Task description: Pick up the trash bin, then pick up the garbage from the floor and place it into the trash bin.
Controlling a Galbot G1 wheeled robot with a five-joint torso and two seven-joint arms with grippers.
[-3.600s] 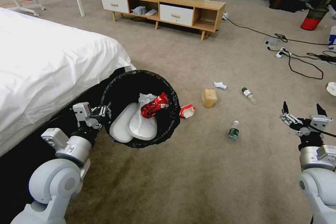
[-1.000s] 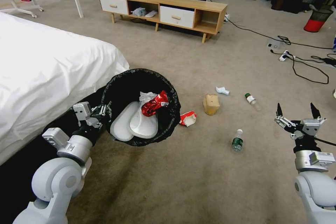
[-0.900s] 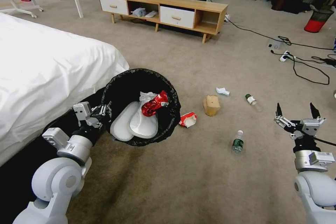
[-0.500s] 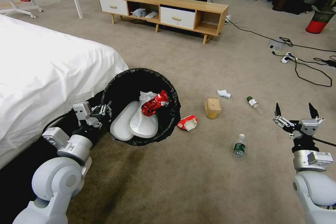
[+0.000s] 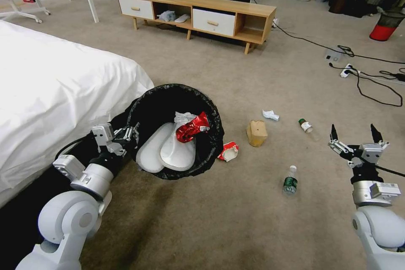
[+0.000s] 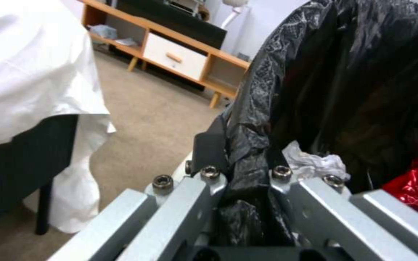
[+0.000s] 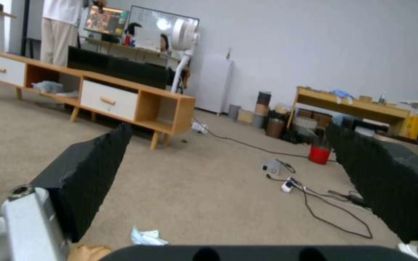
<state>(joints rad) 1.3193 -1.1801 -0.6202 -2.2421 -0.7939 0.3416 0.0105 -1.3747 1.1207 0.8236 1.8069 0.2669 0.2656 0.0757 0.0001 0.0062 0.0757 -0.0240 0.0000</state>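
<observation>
The trash bin, lined with a black bag, hangs off the floor beside the bed, with my left gripper shut on its rim. In the left wrist view the fingers pinch the liner. Inside lie a crushed red can, a tissue and two white slippers. On the carpet lie a red-white paper cup, a brown paper bag, a white tissue and two bottles. My right gripper is open above the floor, right of the bottles.
A white-covered bed runs along the left. A wooden TV cabinet stands at the back. Cables and a power strip trail across the carpet at the right, near a red-and-black mesh bin.
The whole head picture has shifted a little, so the camera has moved. The held bin sits slightly further right in view. The right gripper stays open.
</observation>
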